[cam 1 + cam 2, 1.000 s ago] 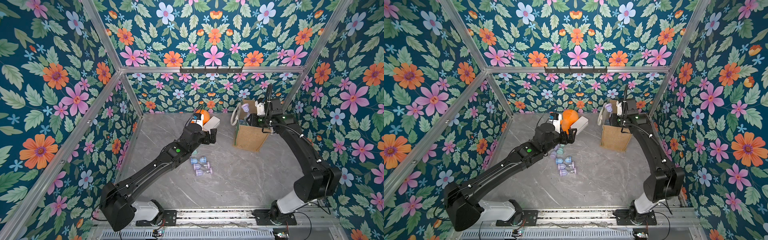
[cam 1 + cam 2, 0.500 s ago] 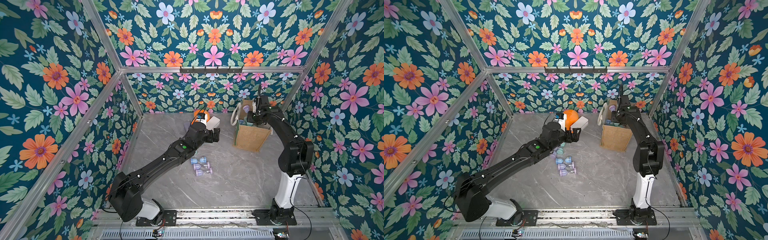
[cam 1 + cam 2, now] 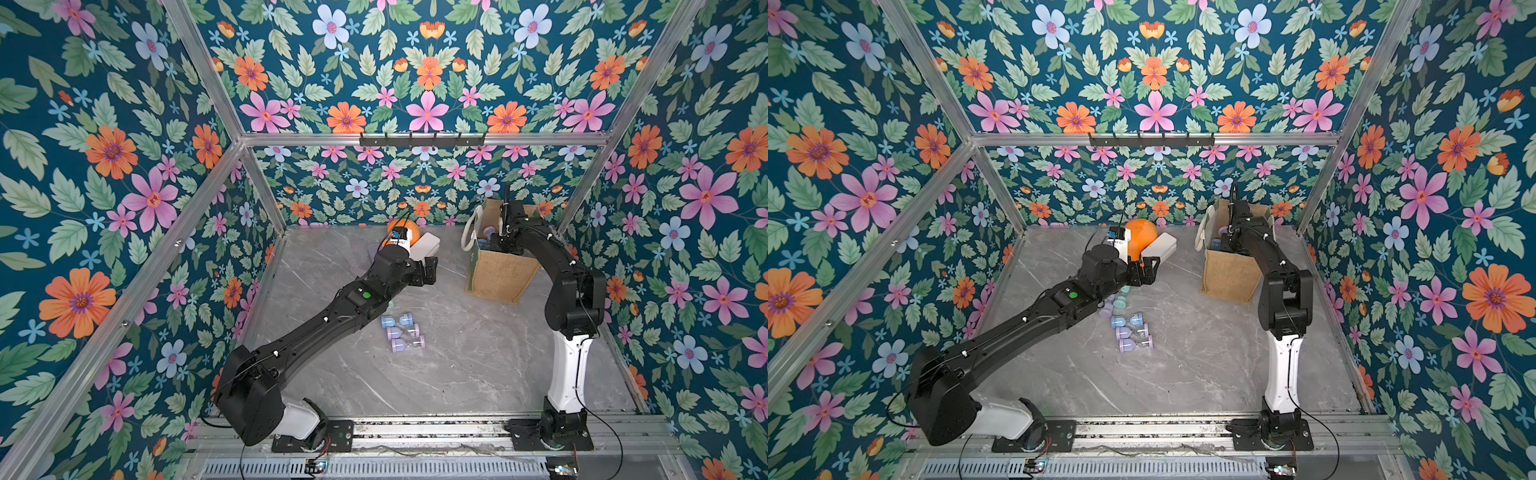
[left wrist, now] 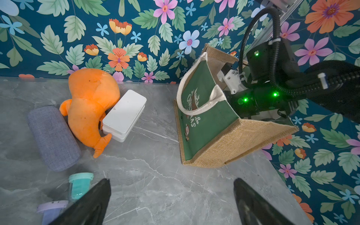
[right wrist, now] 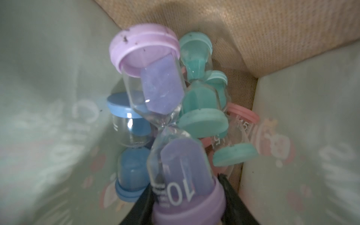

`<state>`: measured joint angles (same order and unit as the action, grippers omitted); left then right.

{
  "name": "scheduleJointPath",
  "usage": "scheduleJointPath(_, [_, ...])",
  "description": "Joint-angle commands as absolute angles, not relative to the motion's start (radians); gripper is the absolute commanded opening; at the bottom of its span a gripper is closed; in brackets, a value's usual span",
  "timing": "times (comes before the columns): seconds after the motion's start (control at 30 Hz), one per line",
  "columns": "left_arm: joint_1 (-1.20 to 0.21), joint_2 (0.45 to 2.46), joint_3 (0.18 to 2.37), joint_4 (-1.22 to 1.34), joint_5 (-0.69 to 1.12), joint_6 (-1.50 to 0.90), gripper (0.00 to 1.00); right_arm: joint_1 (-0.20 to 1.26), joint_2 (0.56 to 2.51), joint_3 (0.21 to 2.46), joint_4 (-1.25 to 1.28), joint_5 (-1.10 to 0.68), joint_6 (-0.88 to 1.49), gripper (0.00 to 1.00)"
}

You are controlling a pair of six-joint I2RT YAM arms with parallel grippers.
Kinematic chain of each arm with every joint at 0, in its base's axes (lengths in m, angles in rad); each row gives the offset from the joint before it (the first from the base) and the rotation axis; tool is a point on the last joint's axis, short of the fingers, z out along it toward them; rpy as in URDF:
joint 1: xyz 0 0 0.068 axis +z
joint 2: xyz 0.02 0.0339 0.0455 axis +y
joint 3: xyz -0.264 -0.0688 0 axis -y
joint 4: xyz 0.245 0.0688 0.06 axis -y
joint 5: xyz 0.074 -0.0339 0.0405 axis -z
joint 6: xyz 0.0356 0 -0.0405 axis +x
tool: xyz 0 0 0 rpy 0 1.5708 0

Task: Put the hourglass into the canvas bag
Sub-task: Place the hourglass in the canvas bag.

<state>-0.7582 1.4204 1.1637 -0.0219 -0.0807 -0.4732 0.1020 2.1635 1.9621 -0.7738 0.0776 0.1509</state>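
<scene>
The canvas bag (image 3: 498, 278) (image 3: 1227, 276) (image 4: 233, 142) stands open at the back right. My right gripper (image 5: 187, 194) reaches down inside it, its wrist (image 3: 513, 226) at the bag's mouth. It is starting to open around a purple hourglass (image 5: 179, 165), with a finger at each side of the near cap. Under it lie teal (image 5: 202, 109), blue (image 5: 132, 136) and pink (image 5: 243, 120) hourglasses. My left gripper (image 4: 171, 181) (image 3: 430, 268) hangs open over bare table left of the bag. Several hourglasses (image 3: 401, 332) (image 3: 1133, 332) lie on the table under the left arm.
An orange plush (image 4: 91, 105), a white box (image 4: 124, 113) and a grey fabric case (image 4: 52, 136) lie by the back wall, left of the bag. A teal hourglass (image 4: 79, 185) stands beside the left finger. Floral walls close in three sides.
The right arm folded in and lowered its gripper with the purple hourglass down into the bag. The left arm barely moved.
</scene>
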Motion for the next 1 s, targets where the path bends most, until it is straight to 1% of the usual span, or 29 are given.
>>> scheduleJointPath(0.0, [-0.754,1.411,1.165,0.003,-0.077,-0.479,1.0,0.103,2.151,1.963,-0.771,0.092,0.141,0.51])
scheduleJointPath(0.1, [-0.753,1.407,1.164,0.005,-0.075,-0.484,1.0,0.103,2.142,1.978,-0.786,0.095,0.137,0.59])
scheduleJointPath(0.23, [-0.753,1.398,1.16,0.007,-0.075,-0.486,1.0,0.103,2.093,1.989,-0.802,0.079,0.142,0.62])
scheduleJointPath(0.6, [-0.742,1.307,1.091,-0.021,-0.129,-0.489,1.0,0.123,1.827,1.884,-0.803,-0.075,0.211,0.65])
scheduleJointPath(0.8, [-0.729,1.238,1.032,-0.078,-0.178,-0.499,1.0,0.225,1.681,1.813,-0.82,-0.033,0.206,0.67])
scheduleJointPath(0.87, [-0.726,1.211,1.004,-0.091,-0.192,-0.504,1.0,0.279,1.616,1.773,-0.801,-0.006,0.201,0.68])
scheduleJointPath(0.97, [-0.726,1.168,0.966,-0.118,-0.219,-0.509,1.0,0.384,1.569,1.719,-0.784,0.058,0.166,0.69])
